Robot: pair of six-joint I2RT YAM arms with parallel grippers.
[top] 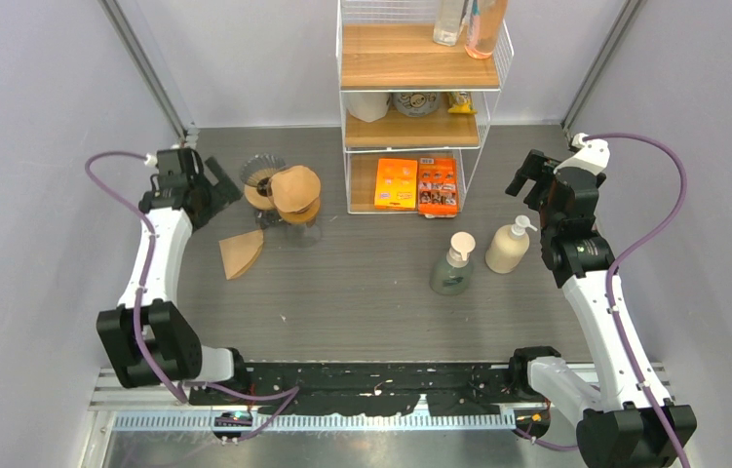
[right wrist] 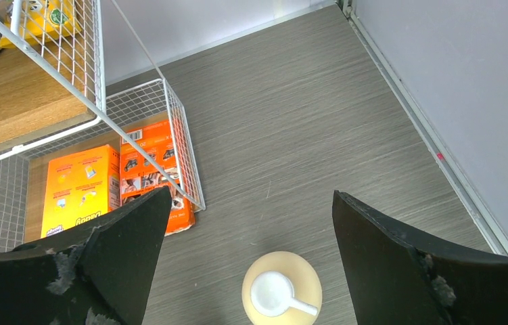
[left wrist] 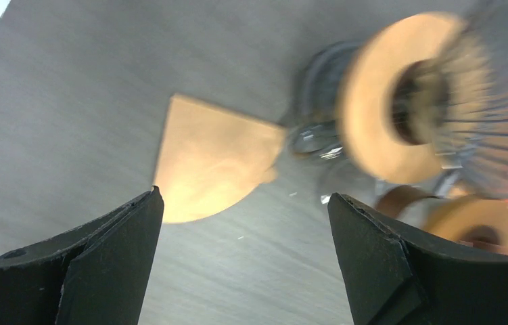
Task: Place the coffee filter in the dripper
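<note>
— Your left gripper (left wrist: 244,200) sits closest, its fingers (left wrist: 102,264) spread wide with nothing between them (blur smears that view).

— And the coffee filter (top: 242,253)?

— You'll find it lying flat on the worktop (top: 371,292), toward the left edge, touching no finger. It sits just in front of the glass dripper (top: 262,179), beside a tan cone (top: 295,188) perched on glassware.

— The other side?

— Your right gripper (right wrist: 251,196) hangs spread too, holding nothing, above a cream pump bottle (right wrist: 281,291) near the right edge. A greenish pump bottle (top: 451,268) stands just beside that, and the wire rack (top: 401,58) is at the rear edge.
</note>
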